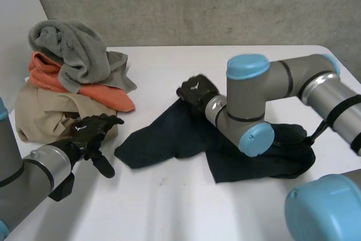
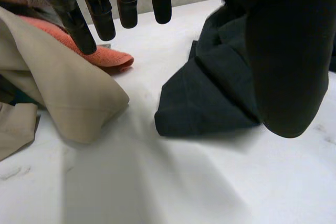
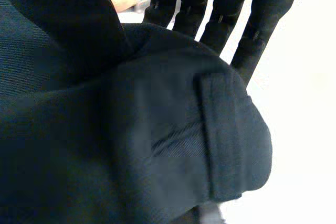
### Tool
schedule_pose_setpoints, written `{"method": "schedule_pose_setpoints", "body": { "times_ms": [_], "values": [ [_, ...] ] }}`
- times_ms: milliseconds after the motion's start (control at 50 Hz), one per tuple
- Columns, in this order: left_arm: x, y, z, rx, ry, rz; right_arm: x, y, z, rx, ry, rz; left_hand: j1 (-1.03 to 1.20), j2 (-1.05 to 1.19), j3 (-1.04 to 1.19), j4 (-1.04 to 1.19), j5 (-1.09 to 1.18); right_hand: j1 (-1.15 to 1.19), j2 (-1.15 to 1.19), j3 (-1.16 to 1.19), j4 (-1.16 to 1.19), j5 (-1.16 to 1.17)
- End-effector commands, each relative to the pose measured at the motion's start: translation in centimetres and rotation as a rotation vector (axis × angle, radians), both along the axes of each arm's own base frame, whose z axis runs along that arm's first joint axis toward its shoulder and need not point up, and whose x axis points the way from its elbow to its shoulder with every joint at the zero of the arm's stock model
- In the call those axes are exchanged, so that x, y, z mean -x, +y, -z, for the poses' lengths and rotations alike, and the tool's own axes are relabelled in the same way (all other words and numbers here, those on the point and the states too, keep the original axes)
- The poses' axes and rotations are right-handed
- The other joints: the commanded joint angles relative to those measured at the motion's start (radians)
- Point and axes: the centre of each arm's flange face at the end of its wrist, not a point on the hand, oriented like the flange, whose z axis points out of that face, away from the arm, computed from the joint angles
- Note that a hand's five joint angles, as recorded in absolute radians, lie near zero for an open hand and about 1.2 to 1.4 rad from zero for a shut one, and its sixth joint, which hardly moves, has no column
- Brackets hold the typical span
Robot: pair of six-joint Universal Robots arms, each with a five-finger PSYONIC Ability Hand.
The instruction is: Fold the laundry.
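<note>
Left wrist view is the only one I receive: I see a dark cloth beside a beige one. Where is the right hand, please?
Observer: The right hand is at the far edge of the dark cloth.
Operator: Does it hold the cloth?
Observer: Yes. In its wrist view, a fold with a belt loop is bunched between the thumb and the fingers.
Operator: What lies on the beige cloth?
Observer: An orange cloth, with a grey towel on top of it.
</note>
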Motion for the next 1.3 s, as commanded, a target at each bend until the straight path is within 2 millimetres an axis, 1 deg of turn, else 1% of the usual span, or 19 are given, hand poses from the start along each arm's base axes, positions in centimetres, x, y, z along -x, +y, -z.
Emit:
{"method": "schedule_pose_setpoints", "body": {
  "times_ms": [20, 60, 140, 220, 400, 480, 500, 520, 600, 720, 760, 820, 900, 920, 1000, 1060, 1160, 1240, 1300],
  "values": [
    [0.3, -1.2, 0.5, 0.011, -0.001, -0.002, 1.6, 0.9, -7.1, 0.094, -0.147, 0.051, -0.038, -0.033, -0.041, -0.032, -0.055, 0.280, 0.220, 0.230, 0.213, 0.264],
    [0.6, -1.8, 0.8, 0.012, 0.000, 0.001, 2.3, 1.9, -9.3, 0.147, -0.190, 0.048, -0.038, -0.033, -0.041, -0.032, -0.055, 0.280, 0.220, 0.230, 0.213, 0.264],
    [1.2, -2.6, 1.5, 0.007, -0.002, 0.011, 3.7, 3.3, -12.0, 0.202, -0.227, 0.053, -0.038, -0.033, -0.041, -0.032, -0.055, 0.280, 0.220, 0.230, 0.213, 0.264],
    [2.2, -3.1, 2.4, -0.005, -0.006, 0.035, 5.2, 4.6, -13.3, 0.202, -0.229, 0.062, -0.038, -0.033, -0.041, -0.032, -0.055, 0.280, 0.220, 0.230, 0.213, 0.264],
    [4.7, -4.4, 3.9, 0.024, -0.026, 0.026, 7.8, 6.5, -14.2, 0.169, -0.245, 0.086, -0.038, -0.033, -0.041, -0.032, -0.055, 0.280, 0.220, 0.230, 0.213, 0.264],
    [6.0, -4.0, 4.7, -0.016, -0.011, 0.042, 8.8, 6.6, -14.4, 0.156, -0.272, 0.110, 0.530, 0.536, 0.527, 0.537, 0.513, 0.280, 0.220, 0.230, 0.213, 0.264],
    [6.2, -3.7, 4.9, -0.041, -0.007, 0.046, 9.1, 6.5, -14.2, 0.145, -0.277, 0.117, 0.948, 0.953, 0.945, 0.954, 0.931, 0.280, 0.220, 0.230, 0.213, 0.264],
    [6.3, -3.6, 4.8, -0.049, -0.005, 0.045, 9.3, 6.6, -13.9, 0.135, -0.275, 0.120, 1.181, 1.187, 1.178, 1.188, 1.164, 0.280, 0.220, 0.230, 0.213, 0.264],
    [5.7, -3.7, 4.1, -0.047, 0.000, 0.003, 10.1, 7.5, -11.9, 0.049, -0.202, 0.104, 1.184, 1.189, 1.181, 1.190, 1.167, 0.280, 0.220, 0.230, 0.213, 0.264],
    [4.7, -3.2, 1.7, 0.011, 0.018, -0.018, 12.0, 10.1, -6.0, -0.128, 0.125, 0.034, 1.184, 1.189, 1.181, 1.190, 1.167, 0.280, 0.220, 0.230, 0.213, 0.264],
    [4.6, -3.0, 1.6, 0.022, 0.021, -0.007, 12.2, 10.7, -5.3, -0.138, 0.195, 0.004, 1.184, 1.189, 1.181, 1.190, 1.167, 0.280, 0.220, 0.230, 0.213, 0.264],
    [4.8, -2.4, 1.7, 0.031, 0.021, 0.025, 12.1, 10.5, -5.4, -0.126, 0.222, 0.012, 1.184, 1.189, 1.181, 1.190, 1.167, -0.443, -0.504, -0.493, -0.511, -0.460],
    [5.3, -1.8, 2.0, 0.034, 0.016, 0.062, 11.7, 8.9, -8.0, -0.062, 0.108, 0.106, 1.184, 1.189, 1.181, 1.190, 1.167, -0.612, -0.672, -0.662, -0.679, -0.628],
    [5.3, -1.6, 2.1, 0.032, 0.010, 0.066, 11.6, 8.4, -9.7, -0.028, 0.052, 0.136, 1.184, 1.189, 1.181, 1.190, 1.167, -0.705, -0.766, -0.756, -0.773, -0.722],
    [5.0, -1.3, 2.2, 0.027, 0.000, 0.061, 11.3, 8.4, -13.7, 0.038, -0.043, 0.140, 1.184, 1.189, 1.181, 1.190, 1.167, -0.742, -0.802, -0.792, -0.809, -0.758],
    [4.8, -1.1, 2.2, 0.025, -0.003, 0.054, 11.0, 8.5, -15.0, 0.058, -0.032, 0.102, 1.184, 1.189, 1.181, 1.190, 1.167, -0.742, -0.802, -0.792, -0.809, -0.758],
    [4.5, -0.7, 1.9, 0.028, 0.001, 0.053, 9.6, 8.5, -15.1, 0.090, 0.068, 0.033, 1.184, 1.189, 1.181, 1.190, 1.167, -0.750, -0.811, -0.801, -0.818, -0.767],
    [4.4, -0.6, 1.6, 0.035, 0.004, 0.051, 8.2, 7.8, -13.5, 0.101, 0.171, 0.004, 1.184, 1.189, 1.181, 1.190, 1.167, -0.739, -0.799, -0.789, -0.806, -0.755],
    [4.3, -0.6, 1.5, 0.039, 0.006, 0.050, 7.4, 7.3, -11.3, 0.085, 0.255, -0.008, 1.184, 1.189, 1.181, 1.190, 1.167, -0.721, -0.782, -0.771, -0.789, -0.738]
  ]
}}
